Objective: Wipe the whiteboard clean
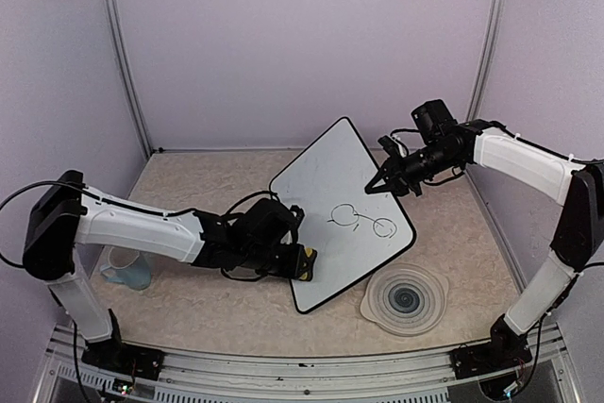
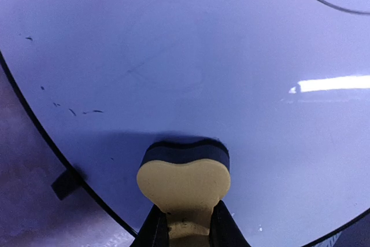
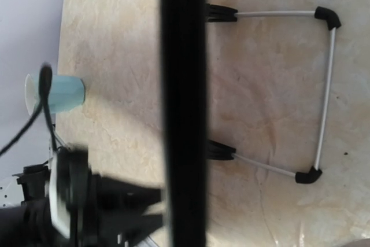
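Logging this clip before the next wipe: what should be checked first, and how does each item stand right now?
1. Eraser clamped in left gripper: ok.
2. Eraser pad pressed flat on whiteboard: cannot tell; it sits at the near-left edge.
3. Right gripper shut on the board's right edge, steadying it: ok.
4. Board clean: not ok; marker loops on it.
5. Eraser over the loops: not ok; it sits apart from them.

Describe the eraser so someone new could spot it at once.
Find the whiteboard in the middle of the table. At its near left edge the left gripper pinches the eraser. It is the only yellow-backed block with a black pad; the nearby plate is round, grey and ringed.
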